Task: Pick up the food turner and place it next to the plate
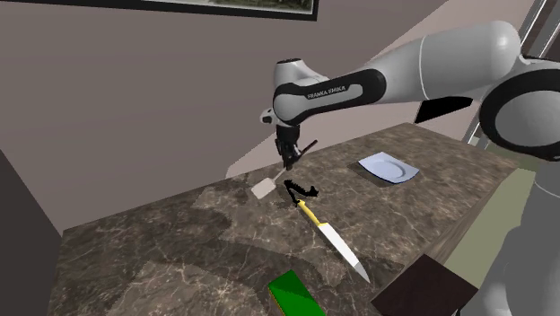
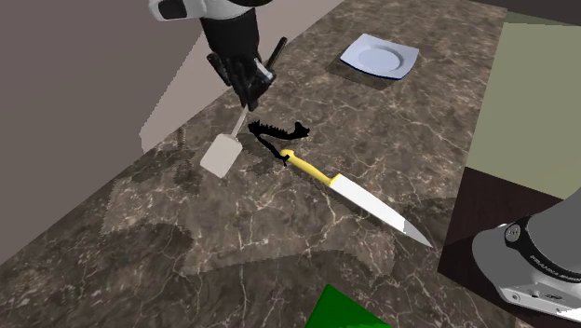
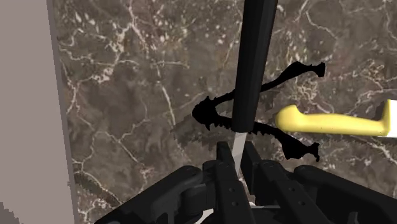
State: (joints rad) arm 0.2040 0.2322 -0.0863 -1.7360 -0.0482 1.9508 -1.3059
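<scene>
Dark marble countertop (image 1: 161,251) with pale veins, plain taupe wall (image 1: 135,90) behind it, kitchen vibes

Going from the shoulder view's left: first thing you hit is the food turner (image 2: 221,154). Its pale flat blade hangs low at the far edge of the counter; can't tell if it's touching the stone or just off it. The gripper (image 1: 288,164) is right above, fingers clenched on the thin silvery shaft, with the black handle (image 3: 254,57) sticking out past the fingers at a slant. So it's grasped, just tilted.

Just right of that lies a black toothed tongs-looking thing (image 1: 302,189), flat on the counter, and touching it is a knife (image 1: 334,235) with a yellow handle, point aimed at the near edge. A green block (image 1: 294,294) sits at the near edge. Well off to the right is the pale square plate (image 1: 388,168), nothing on it.

My guess on handling: the turner looks light and stiff, not fragile. But a narrow smooth shaft pinched between two flat fingers could swivel, with the blade on one side and the long handle on the other. The grip sits where shaft meets handle, which seems a decent balance spot. I'd carry it slowly over the tongs and knife and set it beside the plate, not on it
</scene>
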